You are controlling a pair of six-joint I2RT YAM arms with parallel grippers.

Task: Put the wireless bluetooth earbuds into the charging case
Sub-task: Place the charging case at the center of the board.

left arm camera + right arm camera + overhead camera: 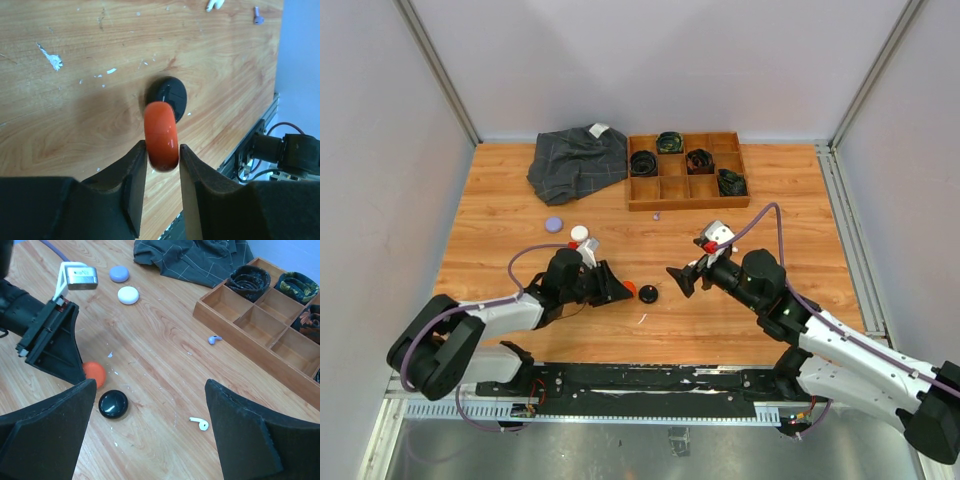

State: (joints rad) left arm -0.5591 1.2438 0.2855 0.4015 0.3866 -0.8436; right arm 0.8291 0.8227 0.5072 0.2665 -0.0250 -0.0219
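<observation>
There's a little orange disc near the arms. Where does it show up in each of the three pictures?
Top external: orange puck mid-table, just left of the black puck.
Left wrist: orange puck at centre, on edge between the left gripper fingertips.
Right wrist: orange puck lower left, just above the black puck.
Shared landmark: the black puck.

A brown wooden table [800, 230] holds a dark grey checked cloth [578, 165] at the back, with a small white tag [599, 129] on it. Just beside the cloth, on its right, sits a flat wooden tray with square boxes [672, 188]. Four dark rolled-up belts [643, 162] lie in it, one to a box. Little white specks [52, 59] dot the wood.
</observation>
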